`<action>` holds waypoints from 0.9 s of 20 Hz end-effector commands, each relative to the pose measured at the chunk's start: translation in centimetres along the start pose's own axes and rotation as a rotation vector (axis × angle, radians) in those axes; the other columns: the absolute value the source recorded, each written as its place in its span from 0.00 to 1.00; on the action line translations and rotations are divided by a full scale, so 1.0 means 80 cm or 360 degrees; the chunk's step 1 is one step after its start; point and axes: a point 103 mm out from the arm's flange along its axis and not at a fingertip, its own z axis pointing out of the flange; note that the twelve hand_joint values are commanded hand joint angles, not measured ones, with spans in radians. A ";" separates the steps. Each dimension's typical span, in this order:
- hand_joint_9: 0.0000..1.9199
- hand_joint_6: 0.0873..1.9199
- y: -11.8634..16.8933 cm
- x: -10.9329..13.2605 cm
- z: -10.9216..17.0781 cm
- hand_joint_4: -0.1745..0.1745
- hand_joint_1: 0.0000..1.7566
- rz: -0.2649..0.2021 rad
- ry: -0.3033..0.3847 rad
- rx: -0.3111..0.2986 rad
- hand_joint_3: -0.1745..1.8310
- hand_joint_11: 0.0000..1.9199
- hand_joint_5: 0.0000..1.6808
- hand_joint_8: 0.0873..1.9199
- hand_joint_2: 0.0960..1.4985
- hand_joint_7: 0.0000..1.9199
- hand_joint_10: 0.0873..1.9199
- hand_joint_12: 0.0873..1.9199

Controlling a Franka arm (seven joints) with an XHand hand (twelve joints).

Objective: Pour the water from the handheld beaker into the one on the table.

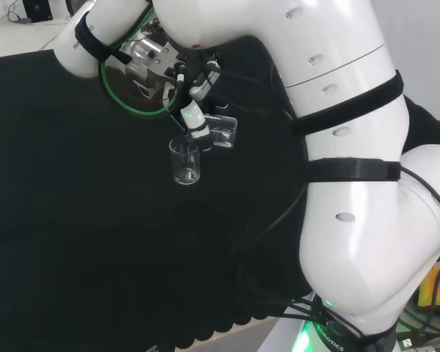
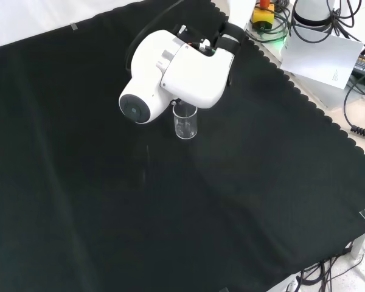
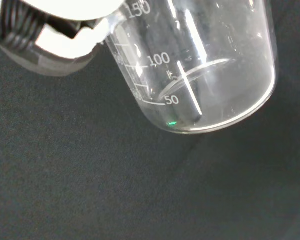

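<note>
Two clear beakers, both judged to be thin-walled, rigid, light and breakable, with smooth sides likely to slip.

Item one: handheld beaker [image 3: 205, 65], graduated, tilted in the wrist view with a shallow pool of water lying slanted against its lower wall near the base. In the head view it [image 1: 221, 132] hangs tipped on its side above the cloth, mouth toward the second vessel. Best hold, in my judgement: across the wall about mid-height, clear of the rim, so the lip stays free for the stream. With so little water it should weigh almost nothing, and the load will shift as it tips.

Item two: table beaker [image 1: 185, 161], upright on the black cloth [image 1: 73, 220], just beside and below the first; in the front view it [image 2: 185, 123] stands at the lower edge of the arm's white link [image 2: 182, 70]. It looks empty, or nearly so, and light enough to topple if knocked.

Item three: my fingers [image 1: 194, 121], curled round the handheld beaker's wall, carrying it in the air.

Item four: table, cloth-covered, otherwise bare around the ware.
</note>
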 end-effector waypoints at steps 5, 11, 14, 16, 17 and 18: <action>0.96 0.36 -0.002 0.001 -0.001 0.91 0.64 0.0017 -0.0007 0.0038 0.37 0.87 0.72 0.26 0.45 0.83 0.00 0.20; 0.96 0.36 -0.001 0.003 -0.004 0.91 0.64 0.0022 -0.0009 0.0061 0.37 0.87 0.72 0.26 0.45 0.83 0.00 0.20; 0.96 0.36 -0.002 0.004 -0.005 0.91 0.64 0.0035 -0.0006 0.0083 0.37 0.87 0.72 0.27 0.45 0.83 0.00 0.20; 0.96 0.36 -0.003 0.004 -0.006 0.91 0.64 0.0040 -0.0011 0.0092 0.37 0.87 0.72 0.27 0.45 0.83 0.00 0.20; 0.96 0.36 -0.003 0.005 -0.006 0.91 0.64 0.0042 -0.0009 0.0096 0.37 0.87 0.72 0.27 0.45 0.83 0.00 0.21; 0.96 0.36 -0.003 0.005 -0.006 0.92 0.64 0.0044 -0.0008 0.0105 0.37 0.87 0.72 0.27 0.45 0.83 0.00 0.21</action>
